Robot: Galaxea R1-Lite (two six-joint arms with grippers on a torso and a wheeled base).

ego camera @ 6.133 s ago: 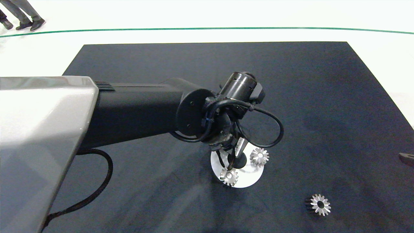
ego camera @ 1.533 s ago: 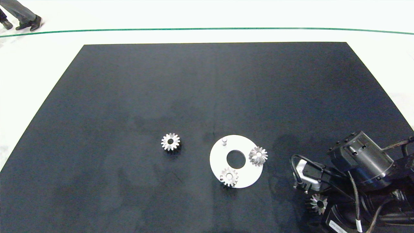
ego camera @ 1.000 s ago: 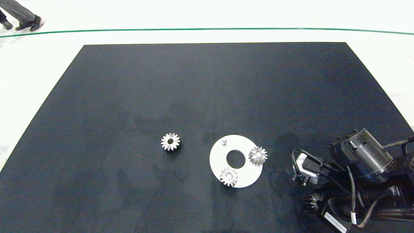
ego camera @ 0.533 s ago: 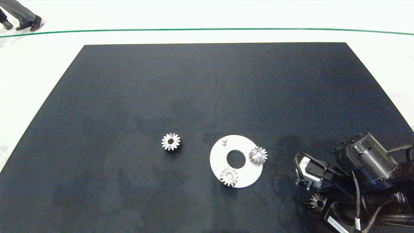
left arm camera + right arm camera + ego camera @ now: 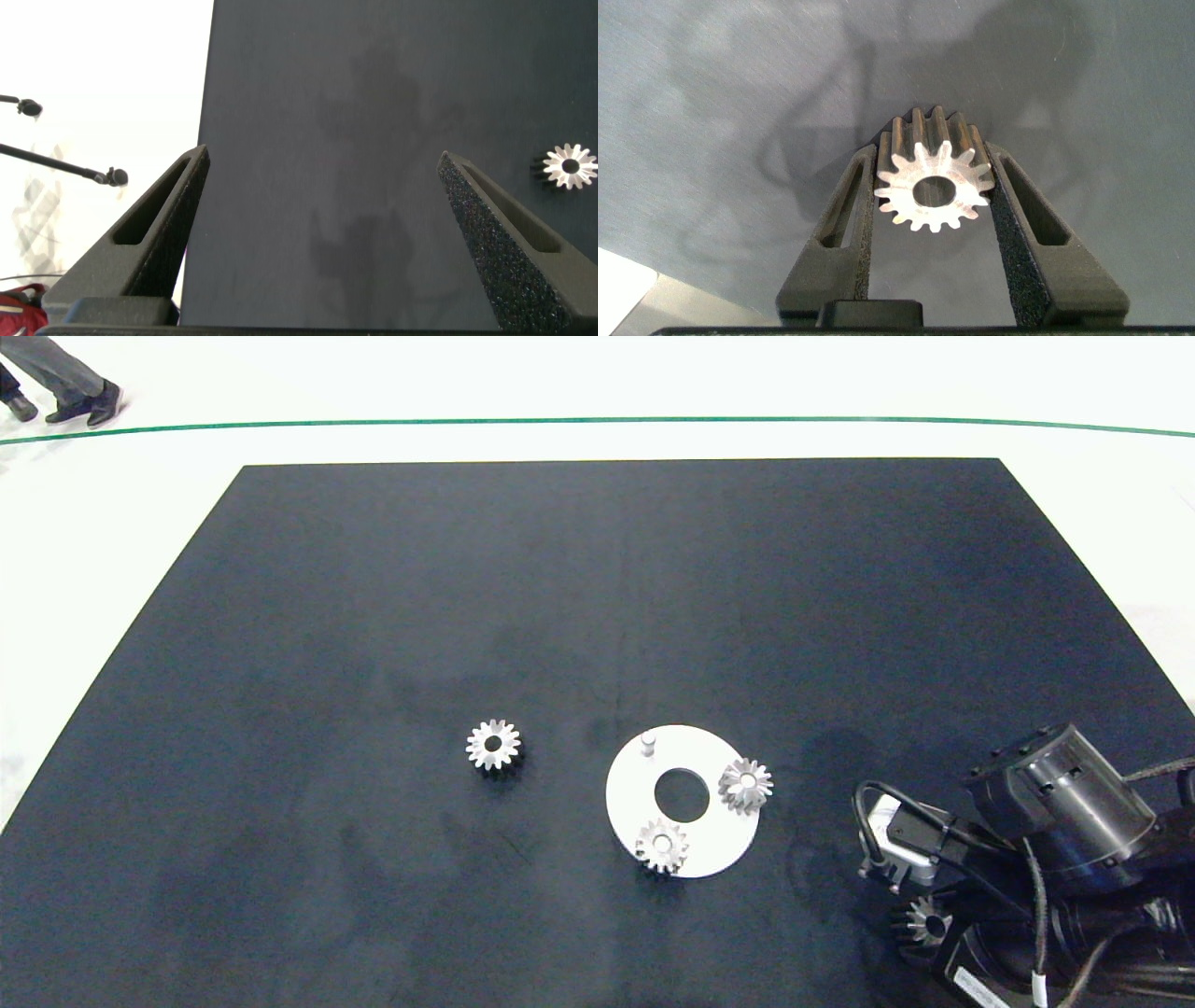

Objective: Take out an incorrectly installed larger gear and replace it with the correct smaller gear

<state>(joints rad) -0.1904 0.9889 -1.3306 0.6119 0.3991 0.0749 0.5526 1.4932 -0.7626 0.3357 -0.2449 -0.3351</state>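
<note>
The right tool (image 5: 932, 191) grips the star-faced silver smaller gear (image 5: 932, 185), destined for the white round plate's (image 5: 719, 845) bare peg (image 5: 647, 741); the left tool (image 5: 322, 201) gapes wide

The left gripper (image 5: 322, 219) hung over the dark mat (image 5: 374, 112) with its two foam-lined fingers (image 5: 154, 233) spread wide apart and nothing between them. One silver gear (image 5: 568, 166) with a dark centre hole lay flat on the mat, just beyond the outer side of one finger and clear of it. Faint shadows fell across the mat between the fingers. Past the mat's straight edge lay a pale floor (image 5: 93, 84), where thin dark rods (image 5: 61, 166) with knobbed ends showed, and a small red object (image 5: 17, 308) sat near the other finger's base.
</note>
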